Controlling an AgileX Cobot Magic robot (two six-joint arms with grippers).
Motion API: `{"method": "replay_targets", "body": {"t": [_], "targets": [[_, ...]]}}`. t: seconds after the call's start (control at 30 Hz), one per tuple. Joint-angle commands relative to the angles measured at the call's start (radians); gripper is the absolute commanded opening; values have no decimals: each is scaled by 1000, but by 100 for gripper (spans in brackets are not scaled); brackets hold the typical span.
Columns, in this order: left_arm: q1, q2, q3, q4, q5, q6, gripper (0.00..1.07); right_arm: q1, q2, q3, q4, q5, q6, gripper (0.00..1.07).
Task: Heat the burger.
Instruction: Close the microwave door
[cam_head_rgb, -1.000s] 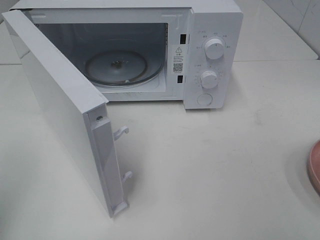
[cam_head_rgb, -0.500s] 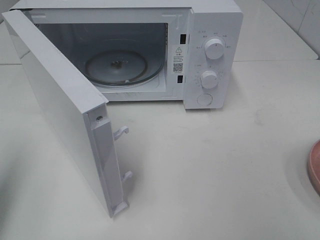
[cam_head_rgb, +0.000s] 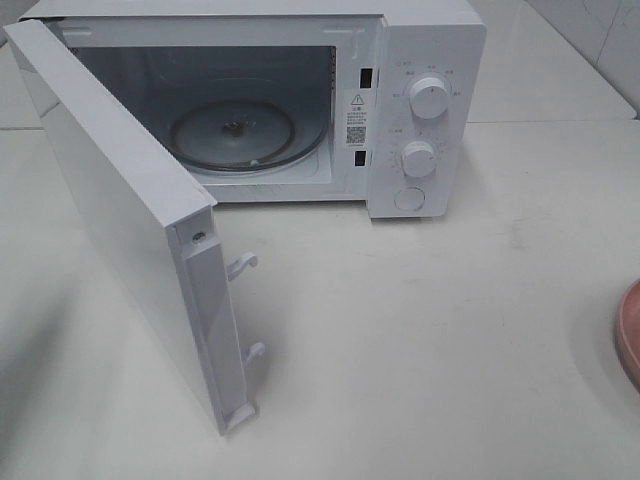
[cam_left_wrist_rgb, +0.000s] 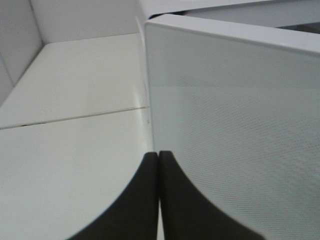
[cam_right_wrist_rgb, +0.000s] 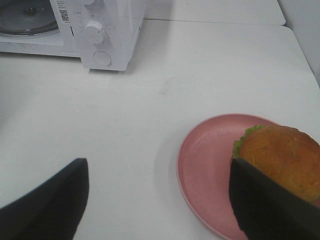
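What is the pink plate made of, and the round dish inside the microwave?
The pink plate looks like matte plastic or a similar moulded material: even colour, soft dull sheen, thin raised rim; ceramic cannot be ruled out. The round dish inside the microwave looks like clear glass: you see through it to the floor below, and its rim catches bright glints.

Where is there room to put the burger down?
The glass tray inside the open microwave is bare. The white table is free between the swung-out door and the pink plate. The burger already takes up one side of that plate, with the right tool open over it.
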Motion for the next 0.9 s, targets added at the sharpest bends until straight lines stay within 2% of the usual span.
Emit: {"method": "replay_targets", "body": {"t": [0.03, 0.07, 0.2, 0.3, 0.37, 0.4, 0.43, 0.47, 0.53, 0.57, 0.6, 0.67, 0.7, 0.73, 0.77, 0.83, 0.9], "targets": [[2, 65, 2, 73, -103, -82, 0, -7, -30, 2, -2, -6, -7, 75], [2, 128, 2, 123, -172, -119, 0, -7, -30, 2, -2, -6, -7, 75], [2, 235, -3, 204, -322, -160, 0, -7, -30, 2, -2, -6, -7, 75], [-10, 274, -19, 224, -337, -176, 0, -7, -30, 2, -2, -6, -7, 75], [-62, 323, -47, 222, -336, -178, 0, -7, -30, 2, -2, -6, -7, 75], [-62, 323, -47, 222, -336, -178, 0, -7, -30, 2, -2, -6, -7, 75], [-114, 353, -65, 204, -333, -177, 0, -7, -30, 2, -2, -6, -7, 75], [-114, 353, -65, 204, -333, -177, 0, -7, -30, 2, -2, -6, -7, 75], [-188, 392, -88, 137, -330, -177, 0, -7, -30, 2, -2, -6, -7, 75], [-188, 392, -88, 137, -330, -177, 0, -7, -30, 2, -2, -6, -7, 75], [-240, 412, -102, 88, -329, -177, 0, -7, -30, 2, -2, -6, -7, 75], [-260, 423, -108, 62, -327, -174, 0, -7, -30, 2, -2, -6, -7, 75], [-308, 439, -127, 6, -321, -157, 0, -7, -30, 2, -2, -6, -7, 75], [-308, 439, -127, 6, -321, -157, 0, -7, -30, 2, -2, -6, -7, 75], [-352, 455, -147, -51, -316, -133, 0, -7, -30, 2, -2, -6, -7, 75], [-370, 461, -155, -77, -316, -119, 0, -7, -30, 2, -2, -6, -7, 75], [-463, 491, -200, -216, -304, -54, 0, -7, -30, 2, -2, -6, -7, 75]]}}
